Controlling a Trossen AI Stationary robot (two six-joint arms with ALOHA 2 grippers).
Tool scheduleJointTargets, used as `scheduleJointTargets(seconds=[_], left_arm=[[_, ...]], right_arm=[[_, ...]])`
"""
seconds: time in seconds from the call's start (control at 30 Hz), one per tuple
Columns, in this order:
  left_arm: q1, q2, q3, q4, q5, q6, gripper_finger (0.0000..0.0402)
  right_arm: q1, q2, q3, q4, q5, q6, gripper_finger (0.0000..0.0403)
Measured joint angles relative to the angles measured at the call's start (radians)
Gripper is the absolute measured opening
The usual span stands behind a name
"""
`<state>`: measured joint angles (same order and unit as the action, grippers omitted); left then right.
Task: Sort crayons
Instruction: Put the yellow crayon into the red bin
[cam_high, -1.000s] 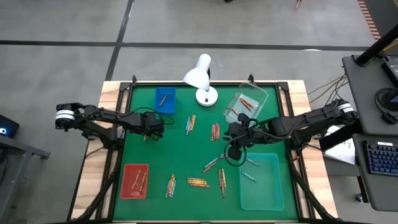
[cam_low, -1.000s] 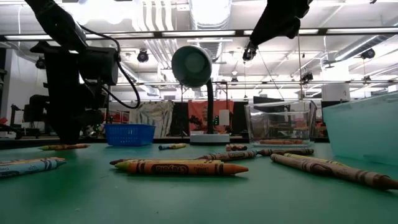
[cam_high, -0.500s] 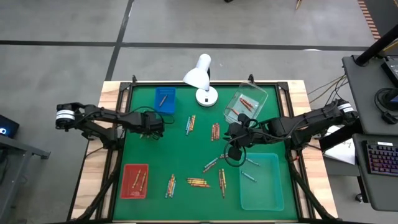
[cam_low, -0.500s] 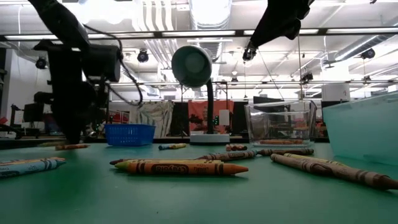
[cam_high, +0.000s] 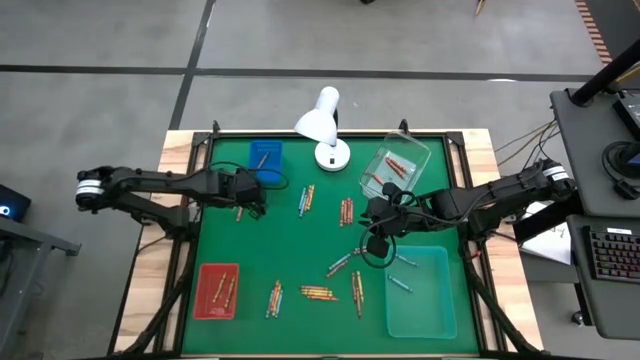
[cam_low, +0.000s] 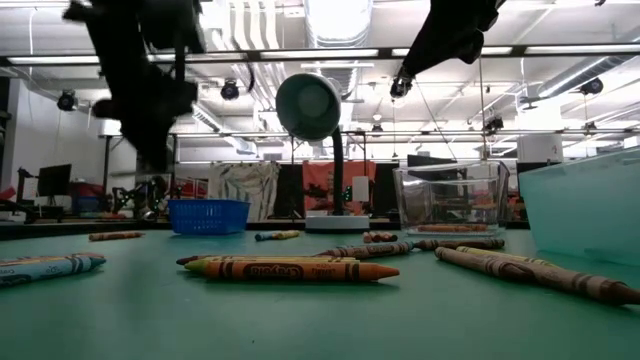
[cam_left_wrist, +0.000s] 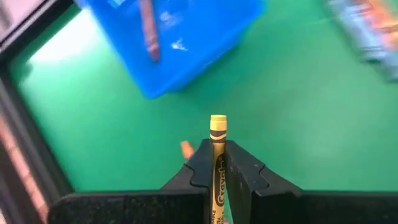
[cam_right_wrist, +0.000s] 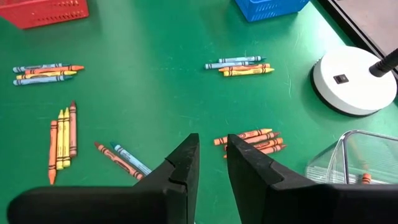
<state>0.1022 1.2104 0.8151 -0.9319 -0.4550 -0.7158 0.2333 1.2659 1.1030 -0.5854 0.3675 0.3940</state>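
Near edge of the green mat: flat red tray at the near-left corner with a couple of crayons lying in it, and a translucent teal tub at the near-right corner holding two light blue crayons. Between them loose crayons lie in small parallel bunches – thin paper-wrapped sticks, red, orange, yellow and blue. In the low view a yellow-and-orange pair lies nearest the camera.

Right gripper hangs above the mat just beside the teal tub's far-left corner. Fingers are blunt dark wedges with a narrow gap between them, nothing in it.

Mid-mat: two more crayon clusters, one orange-red, the other mixed blue and orange.

Left gripper is lifted off the mat near the left edge, just on the near side of the blue basket. Its fingers are clamped on a yellow crayon – held lengthwise, flat tip sticking out past the fingertips. An orange crayon lies on the mat below it.

Far edge: the blue basket is mesh-walled plastic with one brownish crayon inside. White desk lamp with a round base and dome shade stands at the middle of the far edge. Clear hard-plastic box toward the far-right corner holds red crayons.
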Motion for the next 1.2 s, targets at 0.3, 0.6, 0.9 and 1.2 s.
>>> scheduleJointTargets(seconds=[0.3,0.6,0.9,1.2], left_arm=[[-0.303,0.013,0.229,-0.089,0.025,-0.024,0.0],[-0.663,0.034,0.313,-0.104,0.136,-0.287,0.0],[-0.96,0.06,0.241,-0.109,0.153,-1.041,0.0],[-1.111,0.234,0.216,-0.142,0.194,-1.397,0.0]], right_arm=[[0.0,0.0,-0.004,0.001,0.0,0.0,0.0077],[0.0,0.0,-0.019,0.003,-0.001,0.007,0.0069],[0.01,0.0,-0.019,0.053,-0.004,0.007,0.008],[0.026,0.0,-0.019,0.092,-0.006,0.005,0.0075]])
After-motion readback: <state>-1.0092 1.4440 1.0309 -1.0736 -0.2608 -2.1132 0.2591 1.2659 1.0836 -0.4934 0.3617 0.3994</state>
